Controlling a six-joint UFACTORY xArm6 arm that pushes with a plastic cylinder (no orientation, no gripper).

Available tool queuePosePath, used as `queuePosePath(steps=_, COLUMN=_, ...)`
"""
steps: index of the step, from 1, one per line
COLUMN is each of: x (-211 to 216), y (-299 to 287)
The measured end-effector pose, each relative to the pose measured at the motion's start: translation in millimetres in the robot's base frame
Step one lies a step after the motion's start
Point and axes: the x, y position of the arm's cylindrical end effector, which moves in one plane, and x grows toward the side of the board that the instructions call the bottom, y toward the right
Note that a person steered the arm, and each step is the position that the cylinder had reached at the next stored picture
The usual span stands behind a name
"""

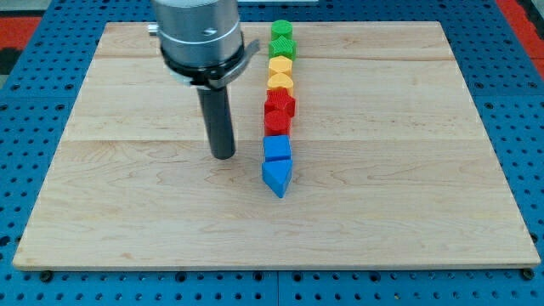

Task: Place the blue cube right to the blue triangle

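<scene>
Bench (127,212): pale wooden board on a blue pegboard; all blocks stand in one column running from the top edge toward the middle, slightly right of centre.
Column, top to bottom: two green blocks (281,38), two yellow blocks (280,74), two red blocks (279,112), then the blue cube (277,148) and the blue triangle (276,177).
Blue cube: touches the red block above it and sits directly above the blue triangle, touching or nearly touching it.
Blue triangle: lowest block in the column, apex pointing toward the bottom edge.
My tip (223,156): rests on the bench just left of the blue cube, apart from it, at about the cube's height in the column.
Jaws: none fitted; the arm ends in a plain rod, so no spread or pinch applies.
Progress: judged not yet done; the cube lies above the triangle, not on its right side. It still has to be moved out of the column and brought down beside the triangle's right flank.
Hard to make out: exact shapes of the green, yellow and red blocks; whether cube and triangle truly touch. The arm's upper body is cut off at the top edge.
</scene>
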Motion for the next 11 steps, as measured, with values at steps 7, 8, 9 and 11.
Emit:
queuePosePath(steps=7, x=6, y=96)
queuePosePath(steps=8, x=6, y=114)
queuePosePath(steps=9, x=9, y=126)
queuePosePath(steps=11, x=20, y=126)
